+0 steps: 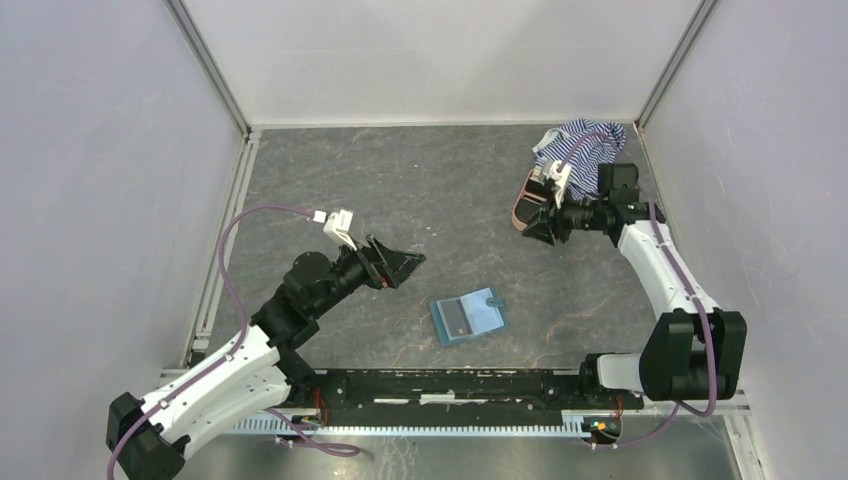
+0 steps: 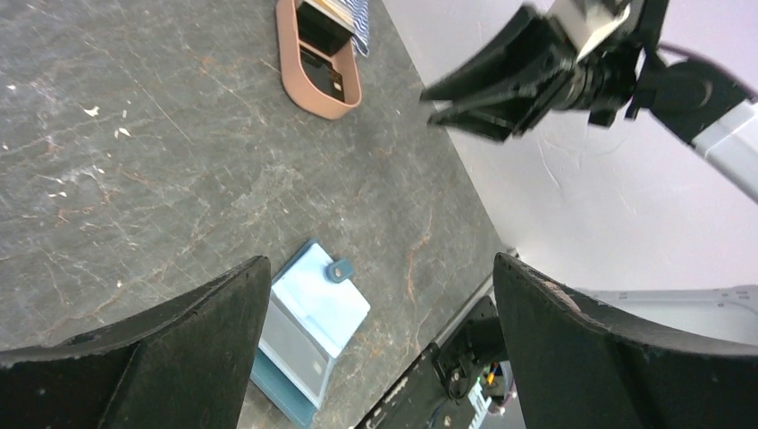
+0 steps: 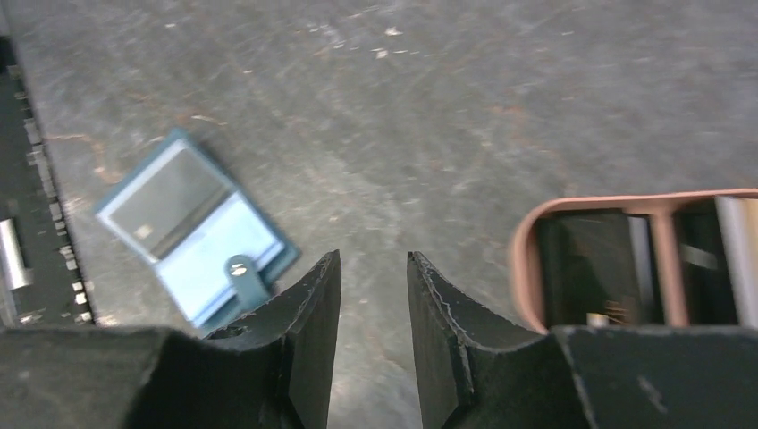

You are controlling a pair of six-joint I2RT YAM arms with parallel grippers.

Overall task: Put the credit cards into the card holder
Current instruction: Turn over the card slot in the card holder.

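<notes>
The teal-blue card holder lies open and flat on the table near the front edge. A dark grey credit card sits in its left half, also seen as the credit card and the credit card. My left gripper hovers left of and above the card holder, jaws wide open and empty. At the back right, my right gripper is beside the pink oval case, open with a narrow gap and nothing between its fingers. From the right wrist, the card holder lies left of the right gripper.
The pink oval case lies at the back right with dark flat things inside, its rim close to the right fingers. A blue-white striped cloth is bunched in the back right corner. Walls close three sides.
</notes>
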